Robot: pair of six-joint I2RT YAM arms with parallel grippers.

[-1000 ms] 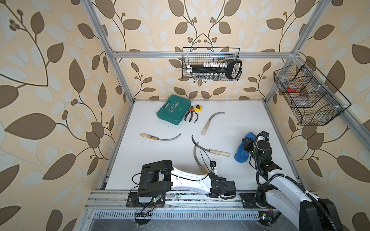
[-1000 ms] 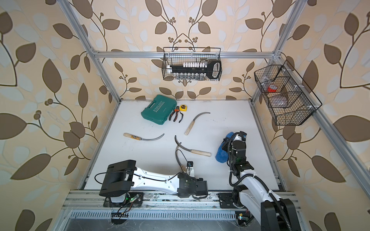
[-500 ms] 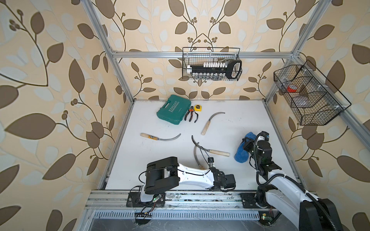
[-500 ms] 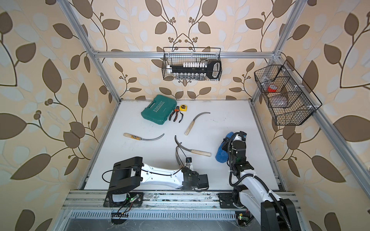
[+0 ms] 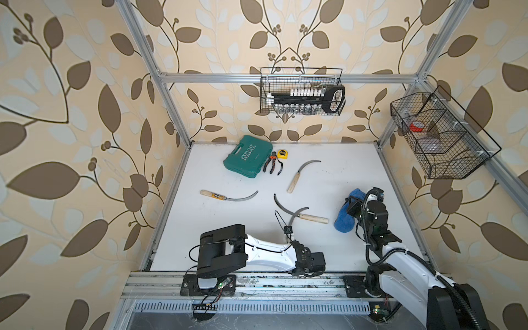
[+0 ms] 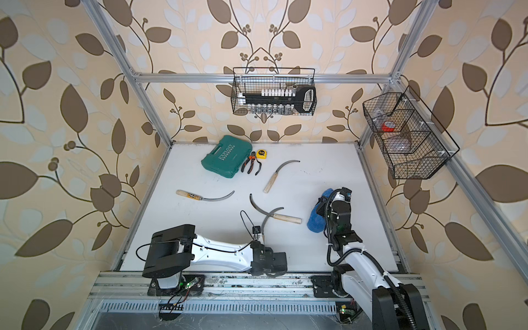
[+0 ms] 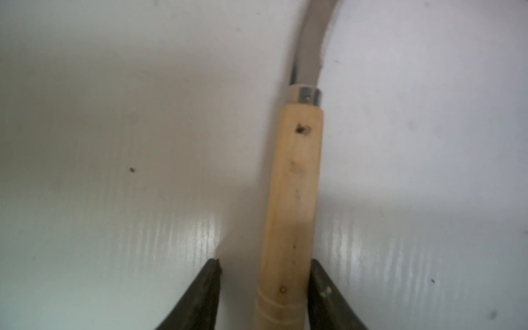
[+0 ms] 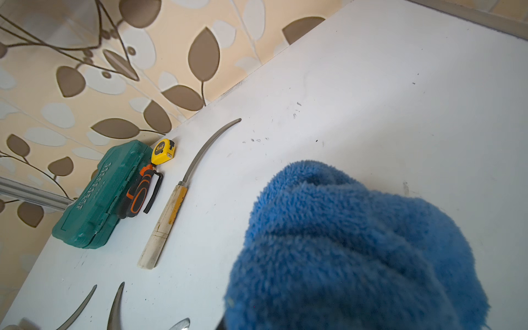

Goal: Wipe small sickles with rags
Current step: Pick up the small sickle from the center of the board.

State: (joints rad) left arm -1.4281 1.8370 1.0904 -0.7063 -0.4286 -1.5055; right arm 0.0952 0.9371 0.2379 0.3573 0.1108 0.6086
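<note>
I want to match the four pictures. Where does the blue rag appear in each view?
In a top view: rag right of centre, lower half.
In a top view: rag again right of centre, lower half.
Left wrist: not in it.
Right wrist: rag fills the foreground, close to the lens.
Shared landmark: teal case, in all but the left wrist view.

Both top views are bright and evenly lit by diffuse light, with only faint, soft shadows on the white table [image 5: 228,177]. The wallpaper [image 5: 57,114] looks stretched and softer toward the edges. The left wrist view is dim and blurred: the sickle handle [image 7: 294,185] throws a broad grey shadow beside streaky glare. In the right wrist view the blue rag [image 8: 357,243] is out of focus close to the lens
</note>
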